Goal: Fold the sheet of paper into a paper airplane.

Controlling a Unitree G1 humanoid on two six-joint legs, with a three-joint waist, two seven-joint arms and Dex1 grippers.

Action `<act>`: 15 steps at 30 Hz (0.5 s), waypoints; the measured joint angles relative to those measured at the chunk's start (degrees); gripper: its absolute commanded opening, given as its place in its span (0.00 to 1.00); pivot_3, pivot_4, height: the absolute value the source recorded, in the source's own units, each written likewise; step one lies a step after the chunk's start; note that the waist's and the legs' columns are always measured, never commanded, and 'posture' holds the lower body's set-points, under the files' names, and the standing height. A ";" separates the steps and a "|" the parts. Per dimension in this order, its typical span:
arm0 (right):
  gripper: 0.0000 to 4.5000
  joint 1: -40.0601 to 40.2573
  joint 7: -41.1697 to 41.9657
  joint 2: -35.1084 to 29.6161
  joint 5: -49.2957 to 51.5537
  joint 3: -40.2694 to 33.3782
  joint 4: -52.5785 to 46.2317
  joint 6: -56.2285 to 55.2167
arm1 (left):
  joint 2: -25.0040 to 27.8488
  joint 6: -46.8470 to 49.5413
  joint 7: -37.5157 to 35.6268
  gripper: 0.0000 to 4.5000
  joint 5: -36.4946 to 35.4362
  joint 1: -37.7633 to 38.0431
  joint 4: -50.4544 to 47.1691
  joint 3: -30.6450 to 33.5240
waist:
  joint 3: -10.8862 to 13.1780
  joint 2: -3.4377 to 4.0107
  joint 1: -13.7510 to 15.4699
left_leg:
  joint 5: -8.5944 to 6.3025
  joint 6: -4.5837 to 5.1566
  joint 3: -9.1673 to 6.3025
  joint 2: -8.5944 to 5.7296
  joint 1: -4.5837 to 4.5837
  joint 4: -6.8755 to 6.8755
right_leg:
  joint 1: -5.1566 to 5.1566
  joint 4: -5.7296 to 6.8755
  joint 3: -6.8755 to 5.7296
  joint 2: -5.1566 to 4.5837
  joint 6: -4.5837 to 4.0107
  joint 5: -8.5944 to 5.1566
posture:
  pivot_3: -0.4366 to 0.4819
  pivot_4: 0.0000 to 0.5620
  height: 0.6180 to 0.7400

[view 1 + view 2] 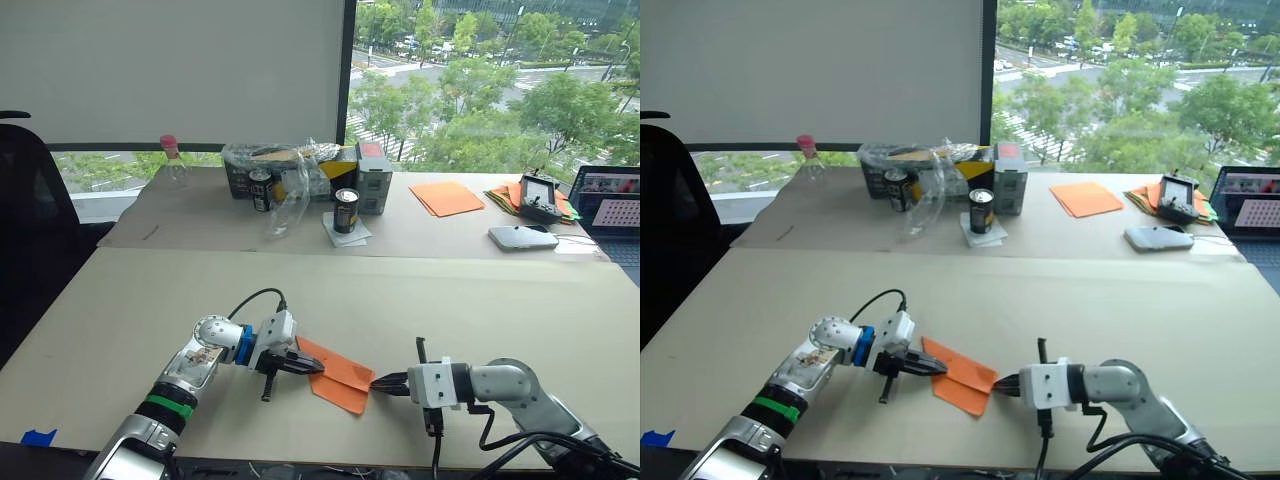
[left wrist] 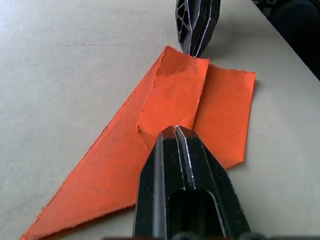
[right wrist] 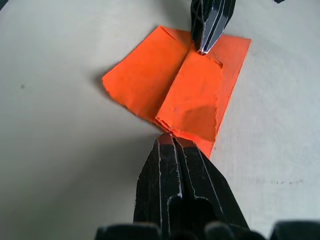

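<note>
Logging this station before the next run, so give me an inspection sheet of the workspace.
Surface: beige table, bare around the work.
Job's things: folded bright orange paper lying flat, layered flaps, between both grippers.
Clutter: far table holds smooth orange sheets, two dark cans, clear plastic bottle, phone, laptop.
Grippers: left gripper shut, tip on the paper's one end; right gripper shut, tip at the opposite end.
Cables: black cable looping off the left wrist.
Surroundings: window with trees; black chair.
</note>
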 measured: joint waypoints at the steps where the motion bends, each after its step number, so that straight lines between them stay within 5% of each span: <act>1: 0.01 0.64 0.00 -0.48 0.19 -0.61 -0.56 0.13 | -0.02 -0.13 -0.03 0.00 0.00 -0.03 0.00 0.01 | 0.00 0.01 0.18 | -0.01 0.02 0.01 -0.01 -0.02 0.00 | -0.02 -0.02 0.02 -0.02 0.00 0.00 | 0.48 0.27 0.43; 11: 0.01 -3.73 -0.32 -0.04 10.83 -6.76 -12.09 22.13 | 0.07 -0.67 -0.90 0.00 -0.05 -0.18 -0.13 0.66 | 0.11 0.17 0.08 | 0.00 0.02 0.03 0.02 -0.87 0.03 | -0.75 0.05 0.10 0.03 -0.46 0.35 | 0.48 0.27 0.43; 15: 0.01 -5.95 -0.69 4.10 9.69 -3.00 -14.77 27.26 | -0.73 -1.54 -0.48 0.00 -0.03 -0.25 -0.25 0.75 | 0.11 0.17 0.44 | -0.01 0.00 -0.02 0.03 -1.01 0.02 | -1.00 0.04 -0.04 0.05 -0.48 0.35 | 0.48 0.27 0.43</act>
